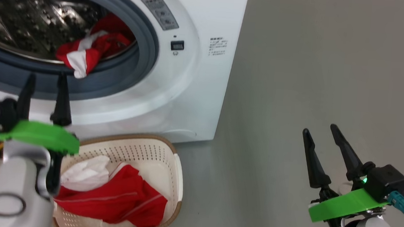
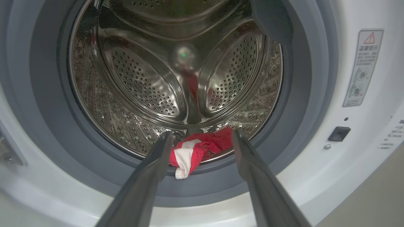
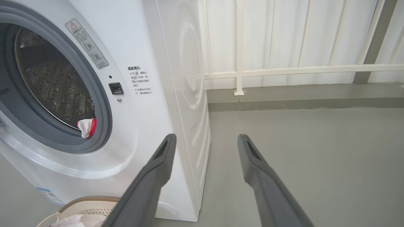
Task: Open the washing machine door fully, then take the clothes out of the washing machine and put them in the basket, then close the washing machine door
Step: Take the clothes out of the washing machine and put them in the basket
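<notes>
The white washing machine stands with its drum mouth uncovered; the washing machine door is out of view. A red and white garment lies at the drum's front lip, draped over the grey rubber ring. My left gripper is open, a little below and in front of that garment, with nothing between its fingers. The basket sits on the floor under the drum mouth, holding red clothes and a white cloth. My right gripper is open over bare floor to the right.
Grey floor stretches right of the machine. In the right wrist view a white railing and panelled wall run behind the machine, above a low grey kerb. The basket rim peeks in at that view's bottom.
</notes>
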Robot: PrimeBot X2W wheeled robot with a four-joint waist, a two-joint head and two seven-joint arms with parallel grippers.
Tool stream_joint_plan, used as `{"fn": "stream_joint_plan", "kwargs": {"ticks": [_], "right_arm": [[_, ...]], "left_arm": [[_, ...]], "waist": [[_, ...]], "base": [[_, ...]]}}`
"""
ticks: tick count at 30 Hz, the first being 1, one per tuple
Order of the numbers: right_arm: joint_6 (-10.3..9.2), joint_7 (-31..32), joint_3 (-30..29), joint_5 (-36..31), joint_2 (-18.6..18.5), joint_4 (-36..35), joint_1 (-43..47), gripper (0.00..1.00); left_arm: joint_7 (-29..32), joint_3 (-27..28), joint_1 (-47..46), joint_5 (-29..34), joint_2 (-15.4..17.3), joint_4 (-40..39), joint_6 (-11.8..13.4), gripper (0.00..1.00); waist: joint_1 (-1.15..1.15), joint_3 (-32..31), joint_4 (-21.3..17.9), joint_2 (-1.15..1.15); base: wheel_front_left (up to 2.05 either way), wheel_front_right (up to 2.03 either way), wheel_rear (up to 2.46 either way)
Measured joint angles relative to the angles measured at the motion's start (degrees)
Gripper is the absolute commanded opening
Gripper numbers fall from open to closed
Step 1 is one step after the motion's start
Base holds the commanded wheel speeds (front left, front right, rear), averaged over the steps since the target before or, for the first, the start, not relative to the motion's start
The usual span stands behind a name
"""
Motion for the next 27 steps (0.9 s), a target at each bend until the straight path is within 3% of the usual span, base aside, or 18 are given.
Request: {"fn": "stream_joint_plan", "kwargs": {"ticks": [13, 21, 27], "right_arm": [[0.00, 0.0, 0.2, 0.2, 0.0, -1.6, -6.5, 1.00], [0.00, 0.0, 1.2, 0.2, 0.0, -2.1, -8.8, 1.00], [0.00, 0.0, 2.1, 0.3, 0.0, -2.3, -10.1, 1.00]], "left_arm": [[-0.1, 0.1, -25.8, -1.1, 0.1, 22.0, 1.1, 1.00], [1.6, 0.0, -36.0, -1.2, 2.0, 33.6, 1.6, 1.00], [6.3, -0.1, -40.7, -1.8, 4.1, 40.1, 1.0, 1.00]], "waist": [[0.00, 10.9, 0.3, 0.00], [0.00, 17.0, -0.5, 0.00], [0.00, 19.7, -2.0, 0.00]], "base": [[0.00, 0.00, 0.00], [0.00, 0.00, 0.00], [0.00, 0.00, 0.00]]}}
